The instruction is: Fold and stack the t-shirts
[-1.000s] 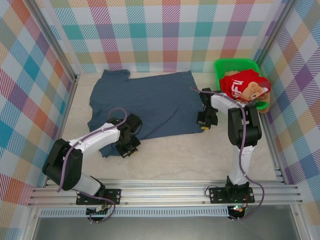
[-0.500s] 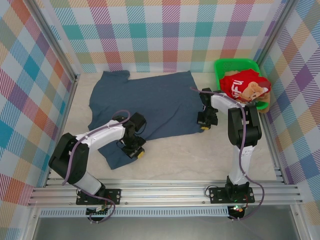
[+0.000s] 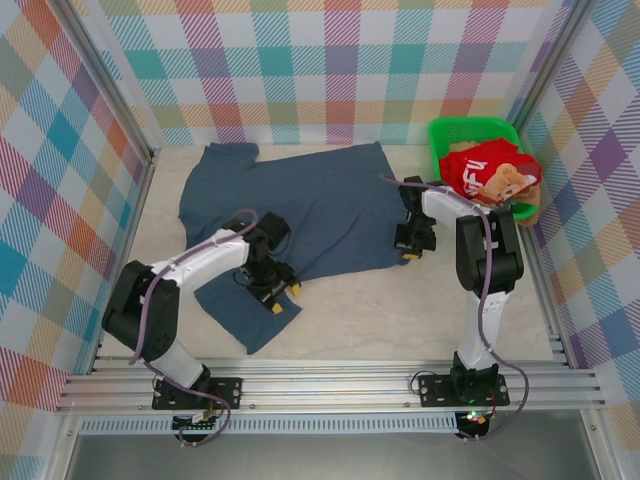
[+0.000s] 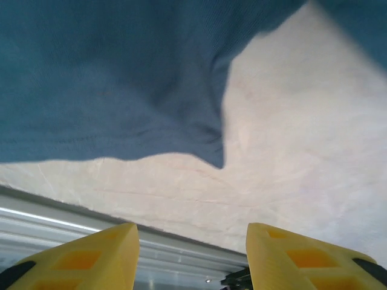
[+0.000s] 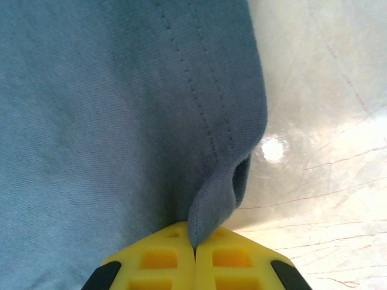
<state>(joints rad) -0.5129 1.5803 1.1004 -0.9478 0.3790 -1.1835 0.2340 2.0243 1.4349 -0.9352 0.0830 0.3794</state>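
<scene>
Jaws apart on left gripper, low above slate-blue t-shirt; right gripper tight on its hem.

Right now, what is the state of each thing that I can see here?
blue t-shirt: spread out, unfolded, one edge pinched.
red t-shirt: crumpled in the green basket.
green basket: upright, holding clothes.
left pincer: open, holding nothing.
right pincer: shut on the blue t-shirt's edge.

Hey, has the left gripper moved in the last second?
Yes. The left gripper has shifted right, toward the basket side, and a little farther from the front rail.
</scene>
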